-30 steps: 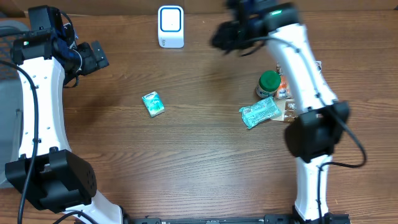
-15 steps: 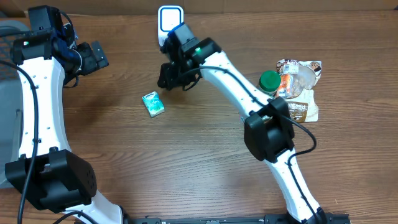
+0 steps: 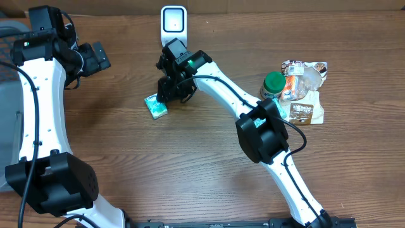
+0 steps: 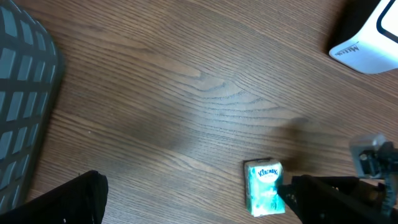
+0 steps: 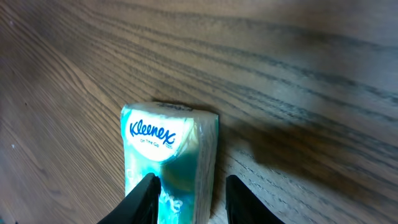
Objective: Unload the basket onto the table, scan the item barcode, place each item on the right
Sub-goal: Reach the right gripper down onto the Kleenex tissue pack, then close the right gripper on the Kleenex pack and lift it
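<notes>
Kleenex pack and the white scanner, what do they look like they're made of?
Kleenex pack: thin glossy plastic film, probably over soft tissues; it shows a slight sheen and a fold along its side. Scanner: hard, smooth white plastic, judging by its rounded moulded shell.

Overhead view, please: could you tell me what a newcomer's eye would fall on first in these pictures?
The right gripper draws the eye, its arm stretched across the wooden table and poised over a teal Kleenex tissue pack left of centre. Next come the white barcode scanner at the far edge just behind it, and a green-lidded jar among snack packets on the right.
</notes>
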### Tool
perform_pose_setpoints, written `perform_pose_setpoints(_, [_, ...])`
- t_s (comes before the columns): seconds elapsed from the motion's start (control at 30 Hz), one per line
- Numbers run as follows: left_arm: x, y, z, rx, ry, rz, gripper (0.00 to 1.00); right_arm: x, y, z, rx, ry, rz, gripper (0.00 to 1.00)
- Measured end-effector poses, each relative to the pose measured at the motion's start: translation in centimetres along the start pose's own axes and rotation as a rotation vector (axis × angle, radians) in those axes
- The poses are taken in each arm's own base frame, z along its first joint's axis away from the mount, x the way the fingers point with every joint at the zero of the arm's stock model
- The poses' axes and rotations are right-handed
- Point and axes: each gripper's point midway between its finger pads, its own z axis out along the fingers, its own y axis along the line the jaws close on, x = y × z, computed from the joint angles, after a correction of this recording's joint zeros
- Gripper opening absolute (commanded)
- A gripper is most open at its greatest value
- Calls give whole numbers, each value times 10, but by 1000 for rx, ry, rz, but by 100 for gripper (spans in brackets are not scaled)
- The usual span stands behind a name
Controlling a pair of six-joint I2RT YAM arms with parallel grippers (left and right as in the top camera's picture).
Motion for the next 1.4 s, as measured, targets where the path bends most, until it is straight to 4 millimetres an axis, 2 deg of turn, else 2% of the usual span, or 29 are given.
perform_pose_setpoints(0.1, [0, 0, 0, 0, 0, 0, 100, 3, 1, 3, -3, 9, -7, 28])
perform_pose_setpoints(0.4, [0, 0, 0, 0, 0, 0, 100, 11, 6, 11, -9, 39, -30, 28])
perform_pose_setpoints(0.5, [0, 0, 0, 0, 0, 0, 99, 15, 5, 18, -9, 54, -31, 23])
perform_pose_setpoints(0.57, [0, 0, 0, 0, 0, 0, 100, 16, 6, 19, -14, 58, -32, 14])
perform_pose_setpoints(0.6, [0, 0, 0, 0, 0, 0, 100, 16, 6, 19, -15, 58, -37, 5])
perform_pose_setpoints(0.77, [0, 0, 0, 0, 0, 0, 100, 19, 5, 15, -22, 76, -18, 4])
perform_pose_setpoints(0.9, [0, 0, 0, 0, 0, 0, 100, 21, 3, 3, -49, 104, 19, 4])
perform_pose_setpoints(1.03, [0, 0, 0, 0, 0, 0, 100, 11, -1, -23, -166, 91, 47, 4])
perform_pose_setpoints(1.1, [0, 0, 0, 0, 0, 0, 99, 3, -1, -45, -262, 73, 50, 4])
perform_pose_setpoints(1.2, [0, 0, 0, 0, 0, 0, 100, -12, 5, -91, -433, 16, 49, 4])
perform_pose_setpoints(1.33, [0, 0, 0, 0, 0, 0, 99, -28, 16, -167, -668, -77, 25, 4])
perform_pose_setpoints(1.4, [0, 0, 0, 0, 0, 0, 100, -32, 21, -199, -765, -114, 6, 4])
